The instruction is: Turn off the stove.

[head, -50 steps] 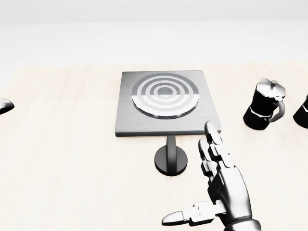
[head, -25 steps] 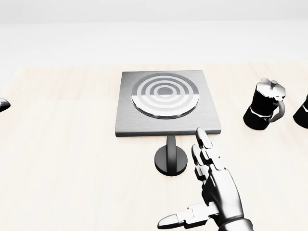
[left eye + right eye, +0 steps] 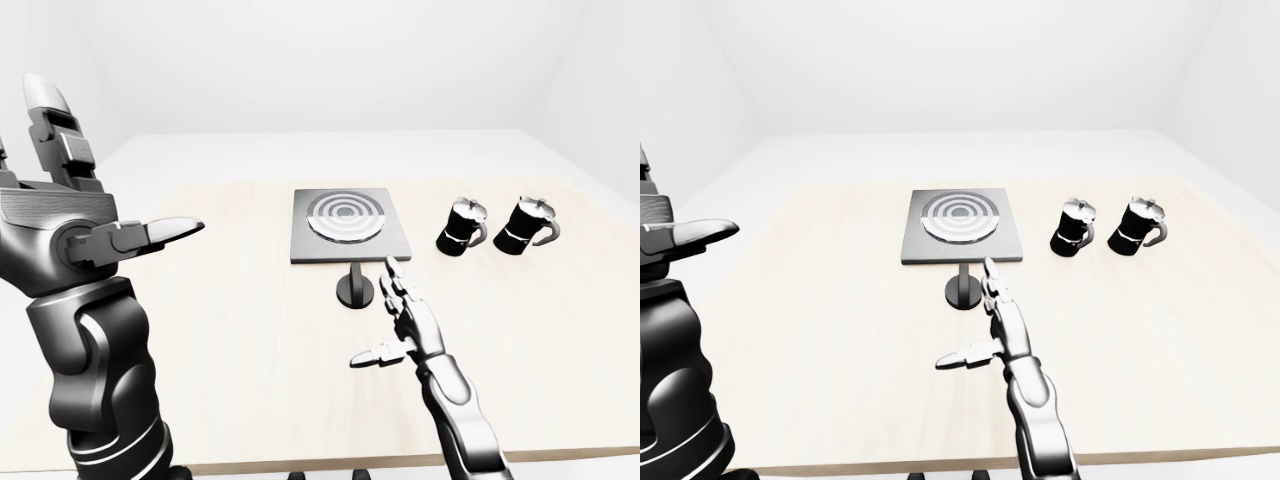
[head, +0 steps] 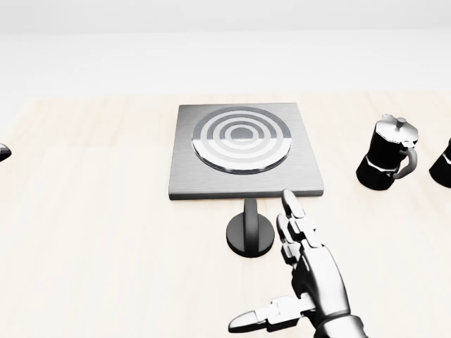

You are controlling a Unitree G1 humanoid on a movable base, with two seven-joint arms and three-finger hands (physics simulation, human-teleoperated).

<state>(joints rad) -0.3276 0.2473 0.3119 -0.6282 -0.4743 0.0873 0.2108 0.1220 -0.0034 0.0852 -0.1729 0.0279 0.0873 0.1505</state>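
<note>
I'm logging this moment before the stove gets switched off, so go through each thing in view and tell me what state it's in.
Stove: flat on the table, nothing on its burner.
Knob: upright just below the stove in the head view, untouched.
Right robot hand: open, fingers extended beside the knob, not touching it.
Left robot hand: open, raised, holding nothing.
Two moka pots: upright, lids closed, right of the stove.

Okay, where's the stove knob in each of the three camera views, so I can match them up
Left-eye view: stove knob sits centre, just below the stove.
Head view: knob lies lower centre, left of the right hand.
Right-eye view: knob is centre-left of the hand.
Shared landmark: the stove's ringed burner.
</note>
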